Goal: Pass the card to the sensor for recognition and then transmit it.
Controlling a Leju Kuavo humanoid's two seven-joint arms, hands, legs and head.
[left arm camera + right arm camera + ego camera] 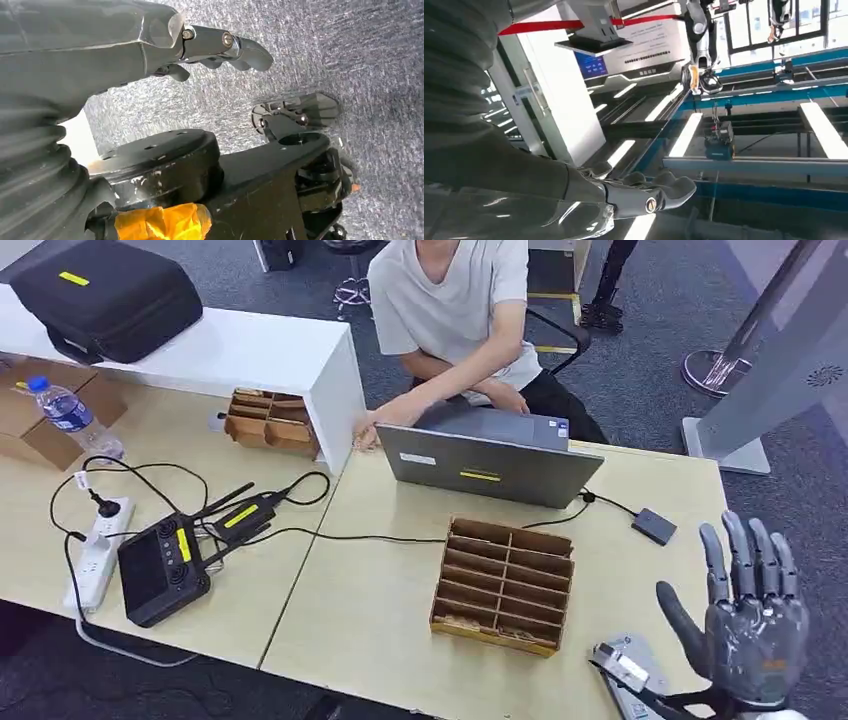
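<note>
Right hand raised and empty at the desk's near right corner, no card in it.

We see our right hand (pixel 748 625) upright with fingers spread apart, holding nothing; our left hand (pixel 210 47) hangs over grey carpet, fingers open and holding nothing. We cannot tell where the card is; it may sit in the brown compartmented cardboard tray (pixel 505 585), left of the right hand. The small black square sensor pad (pixel 654 526) lies beyond the tray's right end, its cable running behind the grey laptop (pixel 490 468). Our reach could snag that cable or knock the tray. The pale wooden desk (pixel 370 610) ends just beside the right hand, leaving little margin there.
</note>
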